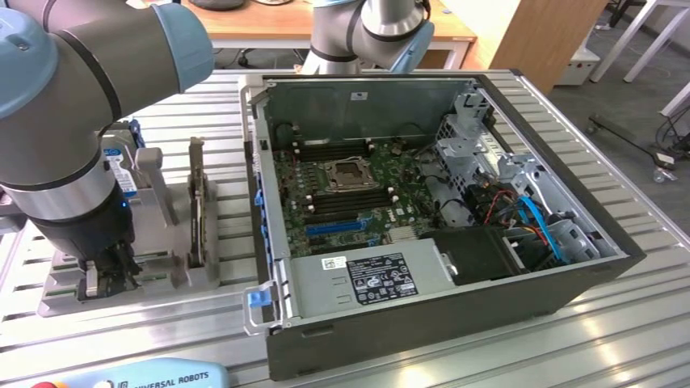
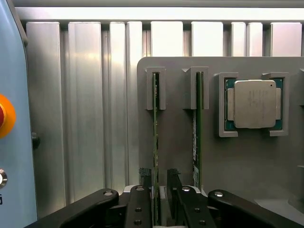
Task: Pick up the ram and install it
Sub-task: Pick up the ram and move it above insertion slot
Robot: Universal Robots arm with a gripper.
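hand (image 2: 159, 175) straddles the ram (image 2: 155, 135) standing on edge in the grey holder (image 2: 175, 142), fingers (image 2: 173, 179) a little apart, not gripping.

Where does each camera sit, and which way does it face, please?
Exterior view: off the arm, raised, looking down on the slatted table, the open computer case and the gray holder; the arm and its gripper stand at the exterior view's left.
Wrist view: on the wrist, looking along the gripper onto the holder; the open jaws straddle the ram, beside a second stick and the CPU chip.
Both share the gripper, the holder and the table.
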